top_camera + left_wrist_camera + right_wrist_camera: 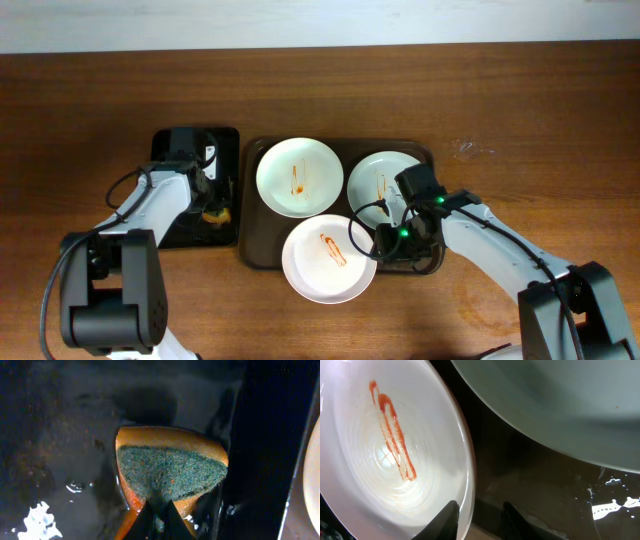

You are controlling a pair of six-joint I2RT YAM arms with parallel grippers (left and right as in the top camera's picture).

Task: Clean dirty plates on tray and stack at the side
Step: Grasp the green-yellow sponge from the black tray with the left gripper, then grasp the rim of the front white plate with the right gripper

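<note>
The left gripper (159,512) seemingly pinches the sponge (170,472) in the black tray (55,435), while the right gripper (479,512) holds its jaws spread astride the rim of the plate (360,485) nearest the front edge.

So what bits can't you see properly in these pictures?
- Overhead: the sponge on the black tray is mostly hidden under the left arm.
- Overhead: the right claw is covered by the right arm.
- Right wrist: the greenish plate is cut off by the top edge, its sauce out of view here.
- Left wrist: the left claw is dark and cut off by the bottom edge.
</note>
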